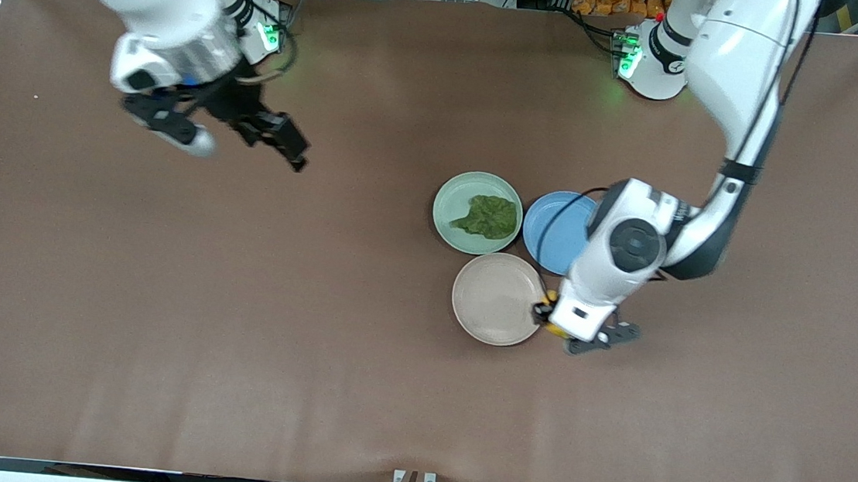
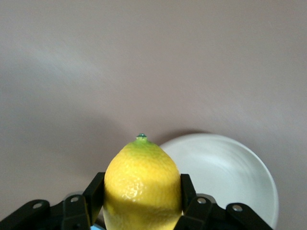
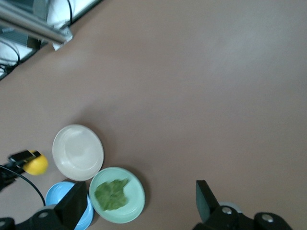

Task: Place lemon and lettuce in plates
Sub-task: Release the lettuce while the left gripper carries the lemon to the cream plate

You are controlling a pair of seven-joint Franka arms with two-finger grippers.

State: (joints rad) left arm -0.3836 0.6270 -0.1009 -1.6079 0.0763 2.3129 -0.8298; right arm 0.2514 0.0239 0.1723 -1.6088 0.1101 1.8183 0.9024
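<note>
My left gripper (image 1: 550, 319) is shut on the yellow lemon (image 2: 142, 184), low beside the rim of the beige-cream plate (image 1: 493, 301) at the edge toward the left arm's end. The lemon shows as a sliver in the front view (image 1: 548, 298) and small in the right wrist view (image 3: 35, 164). The dark green lettuce (image 1: 488, 216) lies in the mint green plate (image 1: 452, 196). My right gripper (image 1: 252, 136) is open and empty, up over the table toward the right arm's end. The plates also show in the right wrist view (image 3: 77, 152) (image 3: 134, 203).
A blue plate (image 1: 554, 229) lies beside the mint plate, partly under my left arm. The three plates touch in a cluster. Brown table mat spreads wide around them.
</note>
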